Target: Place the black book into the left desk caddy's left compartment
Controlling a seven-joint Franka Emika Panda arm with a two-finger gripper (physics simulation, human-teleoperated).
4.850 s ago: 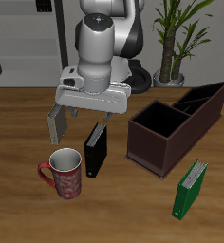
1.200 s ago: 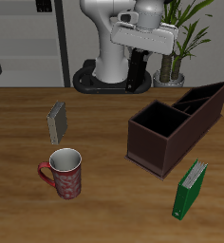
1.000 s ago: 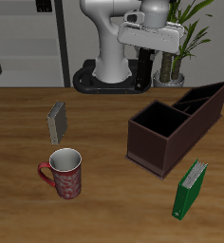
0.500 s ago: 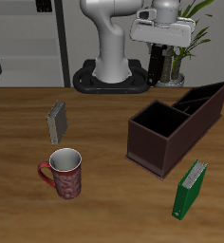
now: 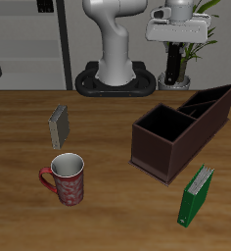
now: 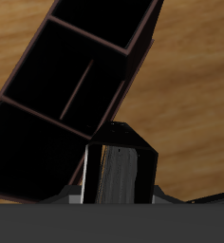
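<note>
My gripper [image 5: 173, 46] is high above the table's back, shut on the black book [image 5: 172, 68], which hangs upright below it in front of the plant. In the wrist view the black book [image 6: 123, 157] shows end-on between the fingers [image 6: 86, 178], with the left desk caddy [image 6: 57, 85] far below and its dark compartments open to view. The left desk caddy [image 5: 154, 151] is a long maroon-brown box lying at an angle on the table, its large square section nearest the front. The book is well above the caddy and behind it.
A grey book [image 5: 58, 125] stands at the table's left, toward the back, with a red patterned mug [image 5: 67, 179] in front of it. A green book [image 5: 197, 195] stands nearer the front edge, beside the caddy's big section. A potted plant [image 5: 182, 39] stands behind the caddy.
The gripper lifted the black book from beside the mug. Over the last second it carried the book higher and sideways, toward the plant and the caddy's back end.
</note>
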